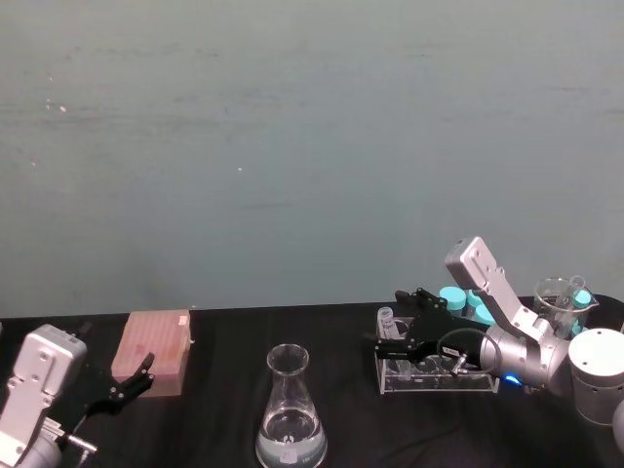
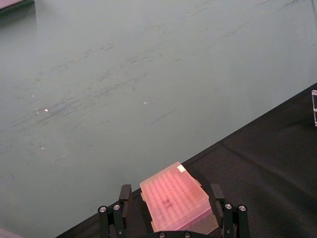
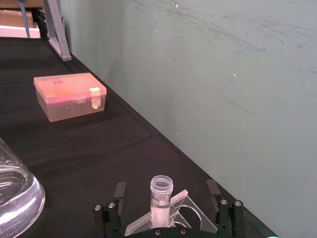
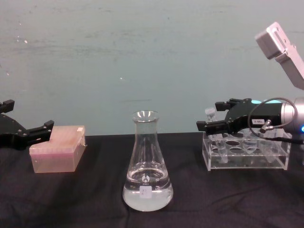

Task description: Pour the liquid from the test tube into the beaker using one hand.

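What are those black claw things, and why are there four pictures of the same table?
They are a robot's two hands, called grippers. One camera sits on its head, one on its chest, and one on each wrist, so you see one table four ways. On the black table stand a glass flask with some clear liquid, a pink box and a clear rack of tubes. The right gripper is open around a little test tube standing in the rack; it holds nothing yet. The left gripper hangs open near the pink box.
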You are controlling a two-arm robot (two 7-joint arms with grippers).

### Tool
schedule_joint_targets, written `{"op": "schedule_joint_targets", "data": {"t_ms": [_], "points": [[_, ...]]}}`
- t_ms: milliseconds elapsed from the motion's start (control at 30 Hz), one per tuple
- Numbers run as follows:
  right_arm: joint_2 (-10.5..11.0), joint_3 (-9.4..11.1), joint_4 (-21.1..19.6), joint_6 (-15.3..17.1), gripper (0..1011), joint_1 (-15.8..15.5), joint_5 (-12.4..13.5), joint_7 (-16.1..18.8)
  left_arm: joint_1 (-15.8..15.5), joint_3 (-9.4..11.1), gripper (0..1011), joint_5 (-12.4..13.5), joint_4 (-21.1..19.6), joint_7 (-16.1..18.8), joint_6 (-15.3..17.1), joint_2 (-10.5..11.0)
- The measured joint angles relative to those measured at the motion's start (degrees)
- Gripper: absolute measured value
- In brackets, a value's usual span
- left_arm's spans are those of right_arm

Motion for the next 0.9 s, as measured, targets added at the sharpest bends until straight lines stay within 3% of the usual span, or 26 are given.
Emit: {"op": "schedule_joint_targets", "data": {"t_ms": [900], "points": [[-1.1, 1.1, 4.2, -0.4, 1003, 1.8, -1.2, 0.9, 0.0, 0.0, 1000, 0.0, 0.0, 0.0, 0.0, 0.0]]}}
